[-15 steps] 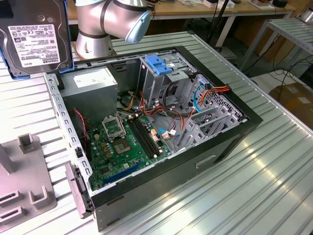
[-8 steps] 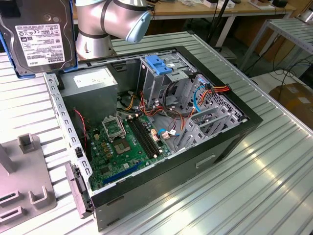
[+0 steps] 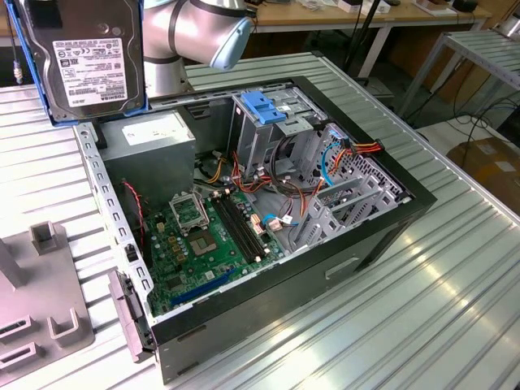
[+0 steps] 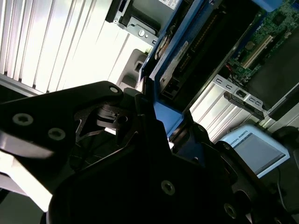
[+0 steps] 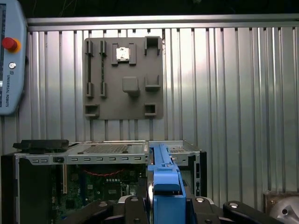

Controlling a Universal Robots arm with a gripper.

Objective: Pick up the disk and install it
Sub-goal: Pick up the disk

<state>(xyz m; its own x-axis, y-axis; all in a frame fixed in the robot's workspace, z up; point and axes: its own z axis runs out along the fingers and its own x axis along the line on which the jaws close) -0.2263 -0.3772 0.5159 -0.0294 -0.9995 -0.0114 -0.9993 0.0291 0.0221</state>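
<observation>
Ribbed aluminium covers the whole table (image 3: pixel 422 309) in shiny slats. An open black computer case (image 3: pixel 349 260) lies on its side in the middle, its green circuit board (image 3: pixel 203 236) facing up. Toward the far end of the case sit a grey metal box (image 3: pixel 150 142) with a white sticker and a tall grey cage (image 3: pixel 264 110) with a blue handle. A grey plate (image 3: pixel 41 301) with moulded slots rests on the table at the exterior view's left, near the case. Beyond the table are wooden benches (image 3: pixel 325 15), loose cables and a cardboard box (image 3: pixel 491 166).

The arm (image 3: pixel 191 32) reaches in from the far side, its grey and pale-blue joint above the case's back edge. The gripper (image 5: pixel 166 207) is clamped on the disk (image 3: pixel 85 61). In the first wrist view its black fingers (image 5: pixel 133 205) flank the blue frame on either side. The disk is held up in the air, upright, with its label toward the exterior camera. It sits over the far corner of the case, at the exterior view's left.
</observation>
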